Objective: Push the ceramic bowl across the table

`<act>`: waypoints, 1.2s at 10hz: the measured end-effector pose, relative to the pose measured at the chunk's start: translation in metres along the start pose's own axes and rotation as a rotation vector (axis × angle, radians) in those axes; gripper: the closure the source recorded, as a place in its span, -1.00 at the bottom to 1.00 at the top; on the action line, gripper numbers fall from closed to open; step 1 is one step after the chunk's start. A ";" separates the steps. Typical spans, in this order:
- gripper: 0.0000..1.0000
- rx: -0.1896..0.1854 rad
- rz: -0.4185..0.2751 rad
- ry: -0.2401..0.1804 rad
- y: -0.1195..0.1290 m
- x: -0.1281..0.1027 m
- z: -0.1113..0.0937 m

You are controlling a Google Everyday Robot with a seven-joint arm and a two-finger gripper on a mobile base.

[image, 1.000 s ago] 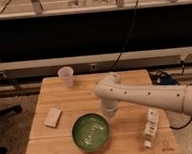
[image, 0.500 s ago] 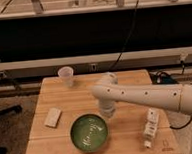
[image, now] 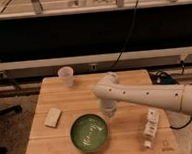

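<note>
The ceramic bowl (image: pixel 89 132) is round and glossy green with pale rings inside. It sits near the front edge of the light wooden table (image: pixel 125 79), a little left of centre. My gripper (image: pixel 108 110) hangs from the white arm that comes in from the right. It points down at the tabletop just behind and to the right of the bowl's rim, a little way above the table. The gripper's lower end shows below the arm's wrist.
A small translucent white cup (image: pixel 66 76) stands at the back left of the table. A flat tan block (image: pixel 53 117) lies at the left. A white bottle (image: pixel 150 126) lies at the front right. Black cables (image: pixel 162 78) hang off the table's right back corner.
The arm's elbow and gripper have barely moved. The bowl has stayed in the same place.
</note>
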 end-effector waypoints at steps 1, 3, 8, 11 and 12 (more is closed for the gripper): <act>0.83 -0.003 0.000 -0.003 0.001 -0.002 0.004; 0.83 -0.012 -0.004 -0.012 0.005 -0.006 0.008; 0.83 -0.023 -0.042 -0.048 0.004 -0.030 0.014; 0.83 -0.031 -0.074 -0.075 0.002 -0.046 0.017; 0.83 -0.034 -0.087 -0.085 0.001 -0.053 0.018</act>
